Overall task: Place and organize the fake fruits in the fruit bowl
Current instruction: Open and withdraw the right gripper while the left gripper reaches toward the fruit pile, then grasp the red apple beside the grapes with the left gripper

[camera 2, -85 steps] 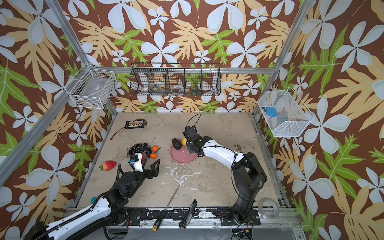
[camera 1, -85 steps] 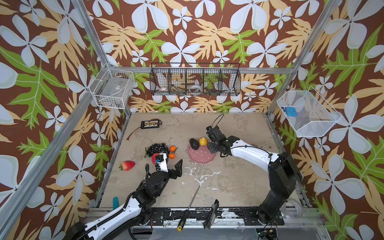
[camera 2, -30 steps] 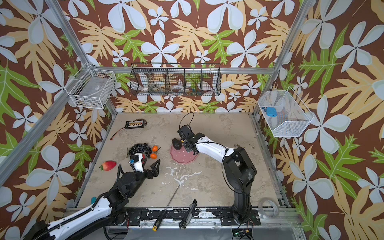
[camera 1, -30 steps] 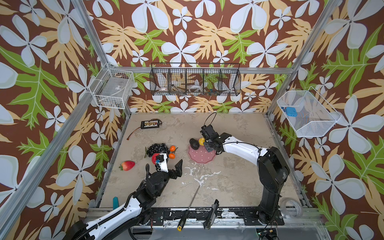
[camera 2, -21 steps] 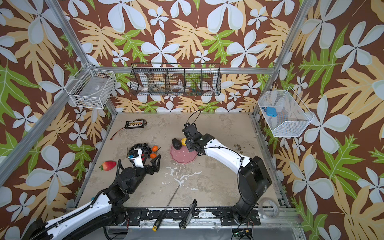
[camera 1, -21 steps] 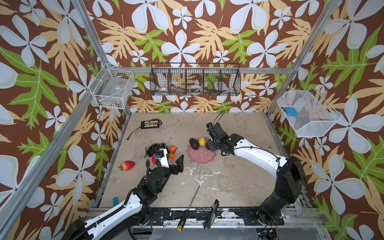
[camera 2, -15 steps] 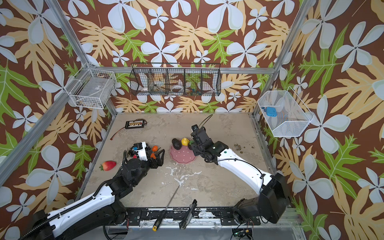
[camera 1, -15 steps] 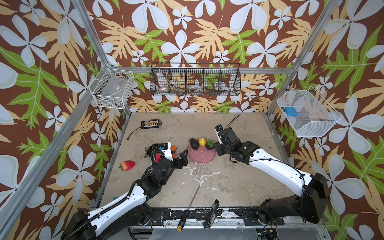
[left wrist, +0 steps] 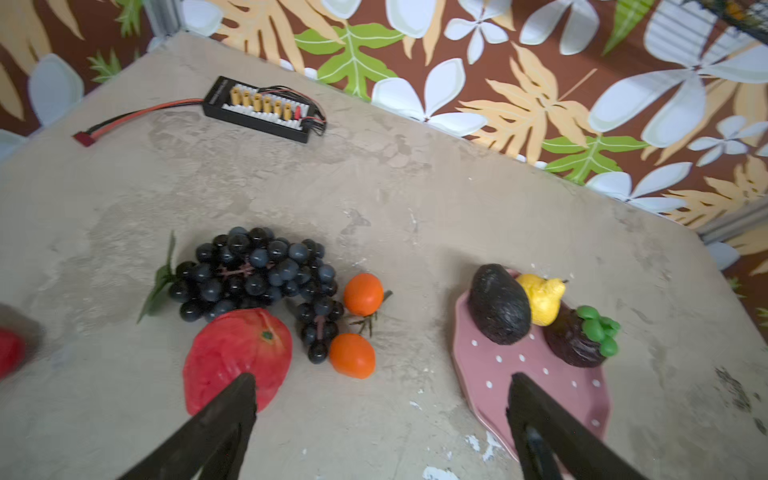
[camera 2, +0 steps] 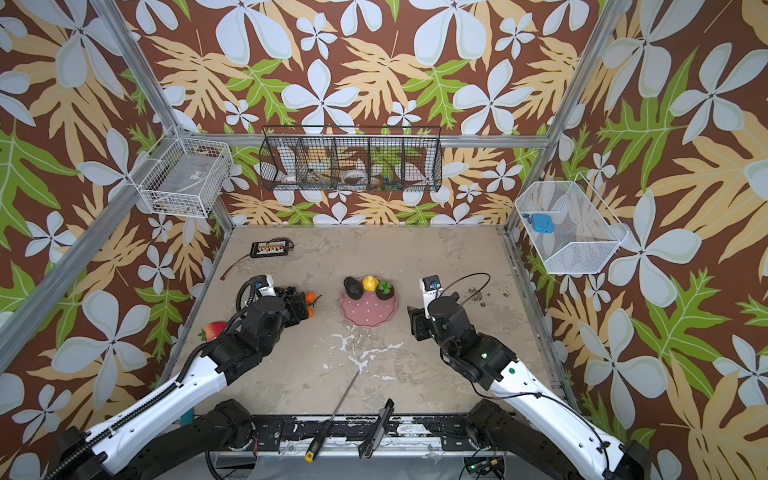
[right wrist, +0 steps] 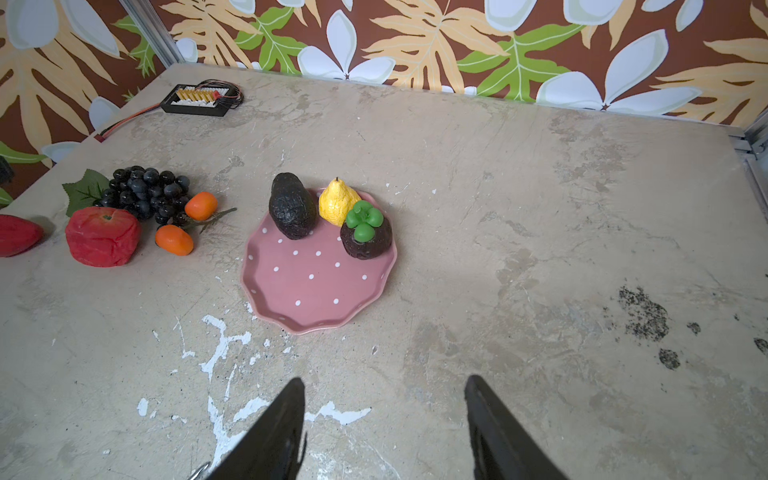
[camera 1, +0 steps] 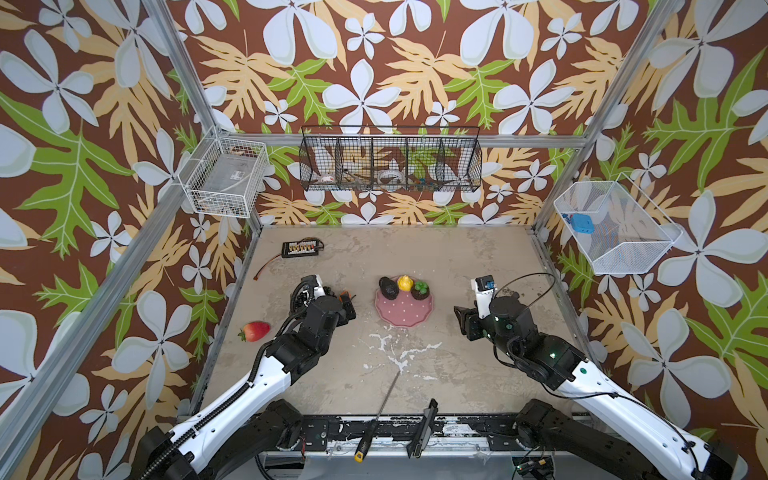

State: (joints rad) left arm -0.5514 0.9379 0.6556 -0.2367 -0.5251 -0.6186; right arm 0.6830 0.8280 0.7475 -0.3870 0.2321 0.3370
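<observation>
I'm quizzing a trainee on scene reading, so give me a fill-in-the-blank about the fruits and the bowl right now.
The fruit bowl holds ___ fruits. The lemon sits between the avocado and the brown piece with the ___ top. The apple outside the bowl is ___.
Missing: three; green; red.

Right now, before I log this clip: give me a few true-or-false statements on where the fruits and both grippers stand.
1. The avocado, lemon and dark green-topped fruit sit in the fruit bowl. True.
2. The red apple is in the bowl. False: the red apple lies on the table beside the grape bunch.
3. Both oranges lie on the table by the grape bunch. True.
4. The right gripper grips an orange. False: the right gripper is open and empty, away from the bowl.
5. The left gripper is open with nothing between its fingers. True.
</observation>
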